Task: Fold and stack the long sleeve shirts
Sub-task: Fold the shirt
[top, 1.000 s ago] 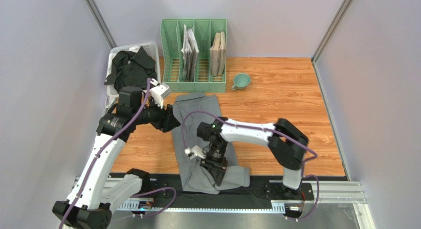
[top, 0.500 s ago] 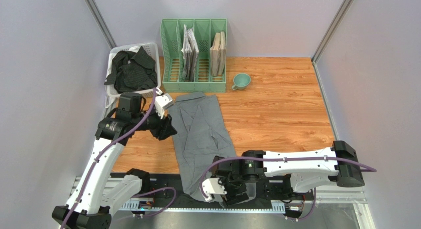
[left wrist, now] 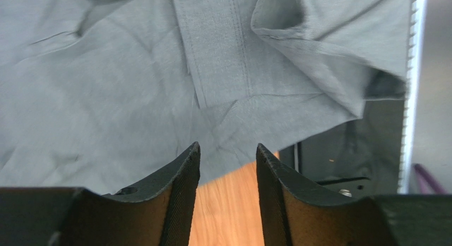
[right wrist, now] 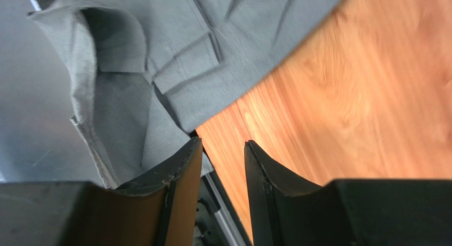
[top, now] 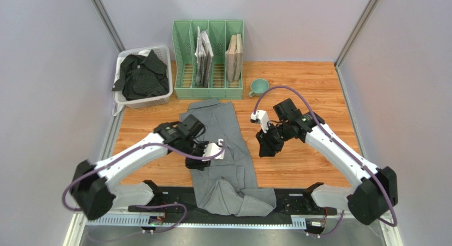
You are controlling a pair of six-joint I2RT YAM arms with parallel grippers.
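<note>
Top external: grey shirt (top: 215, 121) btm hem overhangs table (top: 307, 97) near edge.

**Both arms extended, fingers parted**

Left arm (top: 132, 153) reaches low from its base toward centre. The left gripper (top: 197, 161) points down with fingers (left wrist: 180, 177) apart and nothing between them. Right arm (top: 339, 150) arches from its base. The right gripper (top: 265, 149) angles down-left, fingers (right wrist: 180, 166) narrowly apart and empty.

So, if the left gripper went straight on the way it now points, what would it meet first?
The left gripper would most likely meet the grey shirt first, close to its edge. Bare wooden table shows just beside that edge and depth is unclear, so I cannot be certain.
</note>
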